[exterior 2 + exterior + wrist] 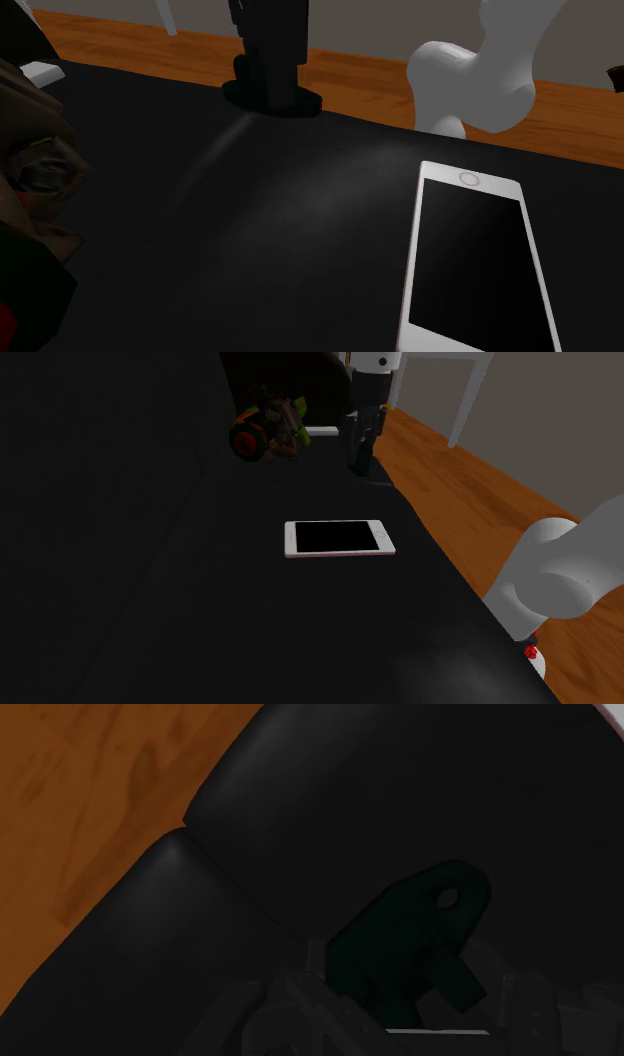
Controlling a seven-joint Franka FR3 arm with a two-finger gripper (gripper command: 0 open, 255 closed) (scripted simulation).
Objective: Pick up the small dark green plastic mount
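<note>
Dark green mount at end effector, edges lost in shadow | grip: cannot tell | phone well apart

White phone flat on black surface, wooden floor beyond

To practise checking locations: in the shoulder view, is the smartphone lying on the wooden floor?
No, the white smartphone lies flat on the black surface, apart from the wooden floor.
</note>
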